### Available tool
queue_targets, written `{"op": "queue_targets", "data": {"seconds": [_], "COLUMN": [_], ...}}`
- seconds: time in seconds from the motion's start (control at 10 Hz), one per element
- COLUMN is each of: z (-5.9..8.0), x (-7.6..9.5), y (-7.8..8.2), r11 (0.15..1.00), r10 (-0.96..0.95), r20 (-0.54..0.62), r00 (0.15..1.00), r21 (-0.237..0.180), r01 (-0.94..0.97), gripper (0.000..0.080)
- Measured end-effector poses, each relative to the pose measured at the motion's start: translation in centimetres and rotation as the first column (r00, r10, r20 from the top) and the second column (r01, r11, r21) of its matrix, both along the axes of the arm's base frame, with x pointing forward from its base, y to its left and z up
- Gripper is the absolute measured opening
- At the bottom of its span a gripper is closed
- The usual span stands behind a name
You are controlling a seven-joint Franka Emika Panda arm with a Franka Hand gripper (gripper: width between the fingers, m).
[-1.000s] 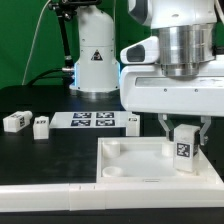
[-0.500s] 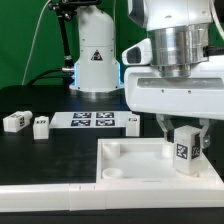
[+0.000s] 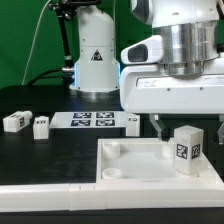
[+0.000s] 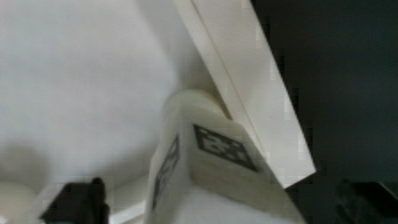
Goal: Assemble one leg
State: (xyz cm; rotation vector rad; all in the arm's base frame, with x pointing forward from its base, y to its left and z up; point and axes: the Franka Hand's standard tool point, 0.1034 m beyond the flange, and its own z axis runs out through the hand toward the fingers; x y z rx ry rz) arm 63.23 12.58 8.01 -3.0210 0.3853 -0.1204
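A leg [image 3: 186, 150], a small white block with a black-and-white tag facing front, stands upright in the corner of the white tabletop [image 3: 135, 165] nearest the exterior view's right. My gripper [image 3: 185, 125] hangs just above it, open. Its dark fingers [image 3: 155, 124] stand apart on either side of the leg's top and do not touch it. In the wrist view the leg [image 4: 214, 150] rises against the tabletop's raised rim [image 4: 240, 70], between my spread fingertips [image 4: 71, 202]; my gripper [image 4: 214, 208] is centred over it.
Three more legs lie on the black table: two at the exterior view's left and one [image 3: 129, 121] at the marker board's right end. The arm's white base [image 3: 95, 60] stands behind.
My fingers, which gripped the leg, have opened. The leg now stands free and upright in the tabletop's corner.
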Motion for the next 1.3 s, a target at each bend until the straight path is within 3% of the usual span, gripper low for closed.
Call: {"op": "queue_targets", "data": {"seconds": [0.3,0.5,0.6,0.8,0.9,1.0,1.1,1.2,1.3], "z": [0.0,0.1,0.0,-0.1,-0.2,-0.2,-0.2,-0.2,-0.2], "x": [0.1,0.1,0.0,0.0,-0.1,-0.1,-0.1,-0.1,-0.1], "y": [-0.3,0.3,0.5,-0.7,-0.6,-0.6,-0.6,-0.6,-0.6], "r11": [0.960,0.884,0.853,0.722,0.723,0.723,0.723,0.725,0.749], "r10": [0.279,0.460,0.514,0.685,0.684,0.684,0.684,0.682,0.656], "r20": [0.015,0.018,0.014,-0.008,-0.007,-0.007,-0.007,-0.007,-0.005], "r00": [0.960,0.888,0.858,0.728,0.729,0.729,0.729,0.731,0.755], "r21": [-0.046,-0.102,-0.110,-0.124,-0.124,-0.124,-0.124,-0.123,-0.119], "r01": [-0.278,-0.456,-0.510,-0.681,-0.680,-0.680,-0.680,-0.678,-0.652], "gripper": [0.0649,0.0649,0.0649,0.0649,0.0629,0.0500,0.0500,0.0288,0.0290]}}
